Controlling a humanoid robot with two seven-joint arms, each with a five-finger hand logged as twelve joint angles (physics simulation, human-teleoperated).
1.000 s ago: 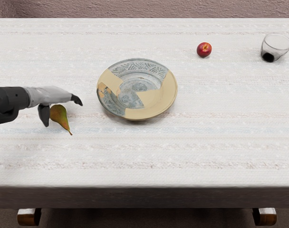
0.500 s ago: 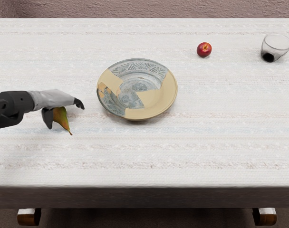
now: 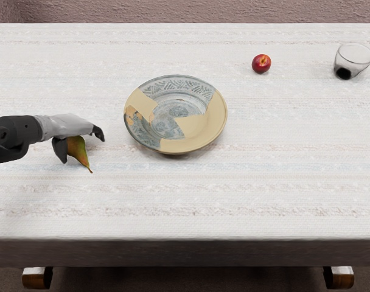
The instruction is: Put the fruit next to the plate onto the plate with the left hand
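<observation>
The grey left hand [image 3: 72,131] hangs unclenched over the upper end of the pointed yellow-green, red-flushed fruit [image 3: 79,153], placed to grasp it. The fruit lies on the white table [image 3: 233,182], near the tan-and-blue patterned plate [image 3: 216,118].

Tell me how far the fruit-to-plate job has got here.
Done: only the approach; the plate holds no fruit. In hand: the left hand hovers over the pointed yellow-green fruit left of the plate, fingers spread, not yet closed on it. Left: grasp, lift, carry right and set it on the plate.
</observation>
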